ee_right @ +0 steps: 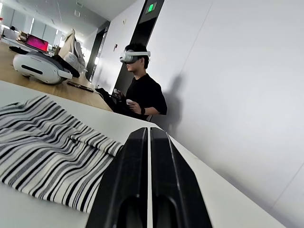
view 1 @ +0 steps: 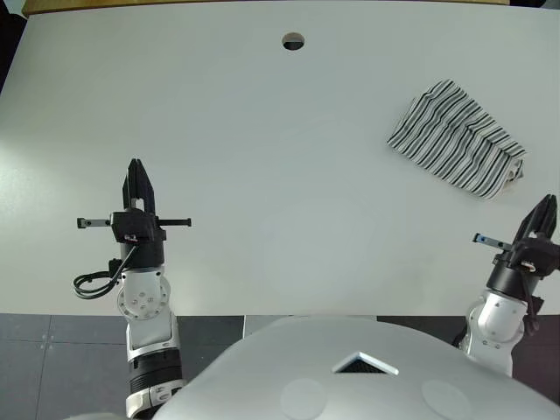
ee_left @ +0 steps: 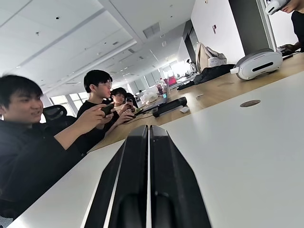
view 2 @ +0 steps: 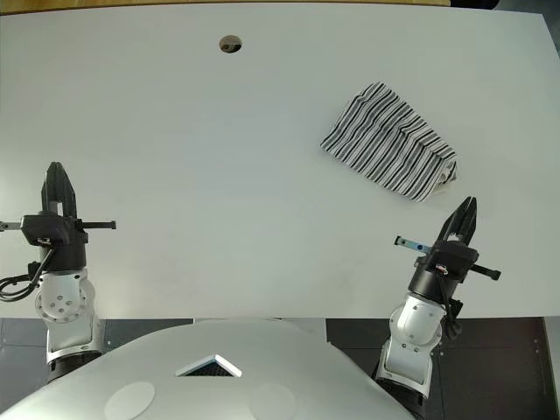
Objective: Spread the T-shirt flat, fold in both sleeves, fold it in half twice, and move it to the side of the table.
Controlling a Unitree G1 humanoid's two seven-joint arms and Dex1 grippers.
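Nearest us, our left gripper [view 1: 134, 166] and right gripper [view 1: 549, 206] hover over the table's [view 1: 280, 131] near edge, folded striped T-shirt [view 1: 457, 138] lying far right; left wrist view, fingers [ee_left: 137, 161] pressed together; right wrist view, fingers [ee_right: 135, 161] likewise closed, T-shirt just beyond

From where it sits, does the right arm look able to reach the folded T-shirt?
Probably yes: the right gripper sits close to the T-shirt, with just bare table between them.

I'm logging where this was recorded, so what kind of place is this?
Probably an open-plan office or lab: a white table with a cable hole, and a wooden desk beyond carrying a headset.
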